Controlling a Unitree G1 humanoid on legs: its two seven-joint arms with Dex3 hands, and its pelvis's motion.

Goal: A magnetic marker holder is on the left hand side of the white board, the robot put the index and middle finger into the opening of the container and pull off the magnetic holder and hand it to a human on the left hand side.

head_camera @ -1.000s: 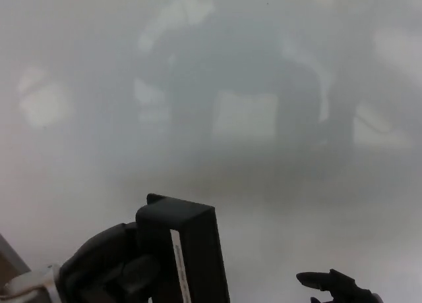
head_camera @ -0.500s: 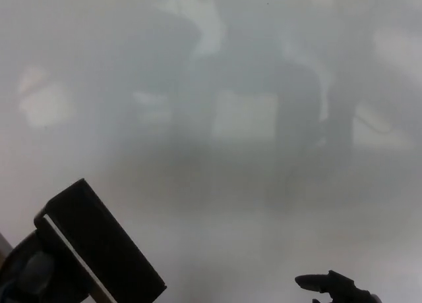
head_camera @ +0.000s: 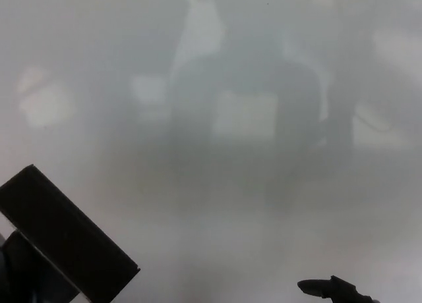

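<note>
Holder off the board, hand-over step in progress.

One black magnetic holder [head_camera: 62, 240] sits at about 8 o'clock, tilted, against the white board [head_camera: 264, 204]; the left robot hand is hidden below it, so I cannot tell its grip. One right robot hand [head_camera: 333, 290] shows at 5 o'clock, fingers apart, holding nothing. I judge the next move needs carrying the holder further left; no person is visible.
</note>
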